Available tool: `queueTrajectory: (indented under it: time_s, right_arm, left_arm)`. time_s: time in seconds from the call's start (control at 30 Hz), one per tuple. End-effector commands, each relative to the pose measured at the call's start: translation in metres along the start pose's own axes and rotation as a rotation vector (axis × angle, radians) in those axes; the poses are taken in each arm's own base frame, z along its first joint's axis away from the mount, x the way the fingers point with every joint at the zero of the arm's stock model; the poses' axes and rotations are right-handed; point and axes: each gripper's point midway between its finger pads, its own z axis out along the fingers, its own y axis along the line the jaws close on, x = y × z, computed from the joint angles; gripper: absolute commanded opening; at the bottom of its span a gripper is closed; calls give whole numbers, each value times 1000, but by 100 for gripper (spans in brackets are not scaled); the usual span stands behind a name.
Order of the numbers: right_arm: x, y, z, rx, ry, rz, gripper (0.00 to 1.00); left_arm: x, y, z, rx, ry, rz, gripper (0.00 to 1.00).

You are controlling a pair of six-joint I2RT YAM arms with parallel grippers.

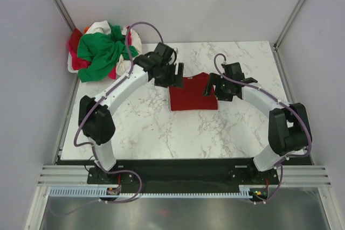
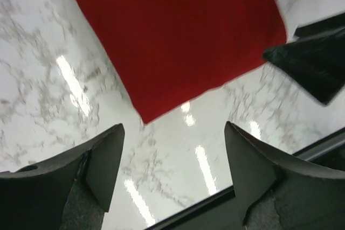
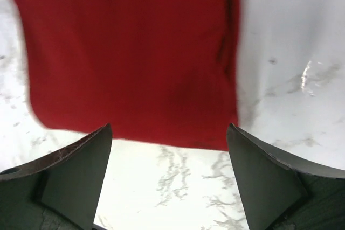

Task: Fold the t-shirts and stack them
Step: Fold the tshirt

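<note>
A dark red t-shirt [image 1: 192, 94] lies folded into a flat rectangle in the middle of the marble table; it also shows in the left wrist view [image 2: 172, 36] and the right wrist view [image 3: 135, 52]. My left gripper [image 1: 173, 76] hovers at its far left corner, open and empty [image 2: 173, 149]. My right gripper [image 1: 214, 89] hovers at its right edge, open and empty [image 3: 170, 157]. A heap at the far left corner holds the bright green t-shirt [image 1: 102, 51], the white t-shirt [image 1: 99, 27] and the pinkish-red t-shirt [image 1: 75, 41].
The marble table [image 1: 145, 127] is enclosed by grey walls. The right gripper's fingers [image 2: 310, 65] show at the right of the left wrist view. The table's dark edge [image 2: 215, 197] runs well away from the left gripper.
</note>
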Motion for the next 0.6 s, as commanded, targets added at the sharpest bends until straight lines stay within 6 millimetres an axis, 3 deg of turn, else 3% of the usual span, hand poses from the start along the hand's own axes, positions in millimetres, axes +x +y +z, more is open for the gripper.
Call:
queueTrajectory:
  time_s: [0.0, 0.03, 0.07, 0.1, 0.13, 0.23, 0.3, 0.4, 0.43, 0.5, 0.53, 0.57]
  right_arm:
    - [-21, 45, -27, -141, -115, -60, 94]
    - [-18, 51, -32, -154, -120, -75, 94]
    - [-17, 53, -34, -156, -123, -77, 95]
    - [-16, 54, -36, -158, -126, -83, 95]
    - [-16, 57, -41, -167, -137, -86, 95]
    - [-21, 63, -49, -179, -155, -89, 95]
    - [-24, 68, -53, -186, -161, -97, 95]
    - [-28, 71, -61, -179, -180, -103, 95]
    - [-27, 71, -64, -179, -183, -101, 95]
    - [-27, 71, -67, -176, -187, -99, 95]
    - [-27, 71, -69, -175, -191, -95, 95]
    - [-26, 71, -70, -176, -192, -95, 95]
  left_arm:
    - [-1, -10, -23, 114, -190, 8, 81]
    - [43, 8, -4, 104, -138, 10, 81]
    - [44, 8, -8, 134, -210, 23, 81]
    - [31, 10, -32, 139, -341, 21, 81]
    - [43, 26, -26, 91, -324, 1, 82]
    - [45, 45, -23, 45, -258, -44, 80]
    - [39, 40, -29, 64, -271, -18, 81]
    - [0, 36, -53, 58, -377, 35, 87]
    - [-30, 33, -71, 66, -448, 41, 89]
    - [-63, 26, -88, 101, -507, 72, 92]
    - [-97, 20, -106, 125, -578, 81, 95]
    - [-114, 15, -115, 129, -617, 95, 97]
